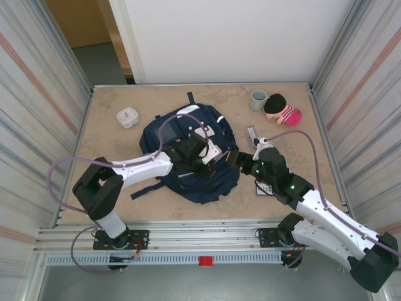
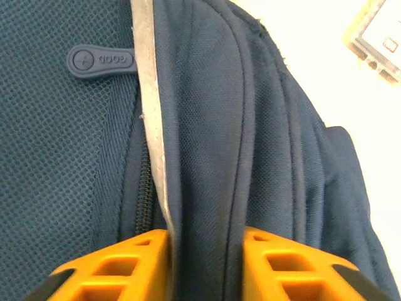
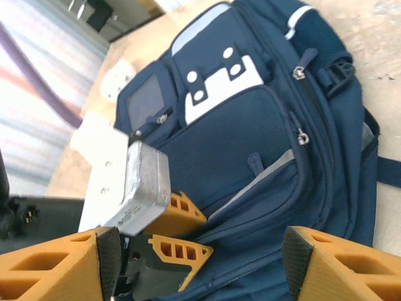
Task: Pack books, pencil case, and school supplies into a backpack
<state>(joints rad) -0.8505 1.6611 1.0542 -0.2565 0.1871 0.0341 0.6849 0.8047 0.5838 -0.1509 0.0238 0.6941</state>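
Orange left fingers (image 2: pixel 119 269) are seen part-open astride a fold of the large navy blue fabric backpack (image 2: pixel 269 157), centred on the counter (image 1: pixel 106 138); grip unconfirmed. Right fingers (image 3: pixel 56 263) are spread wide, empty. Fold is best pinched firmly and lifted.

white-and-black arms (image 1: pixel 141 168), purple cables (image 1: pixel 301 132), orange fingers (image 2: pixel 113 266)

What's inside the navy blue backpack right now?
The large navy blue fabric backpack shows a pale grey strip beside its zip, near the left fingers. Any contents are covered by fabric.

backpack (image 1: pixel 164 135): navy, white patches | fingers (image 2: pixel 113 269): orange | cup (image 1: pixel 257 99): grey
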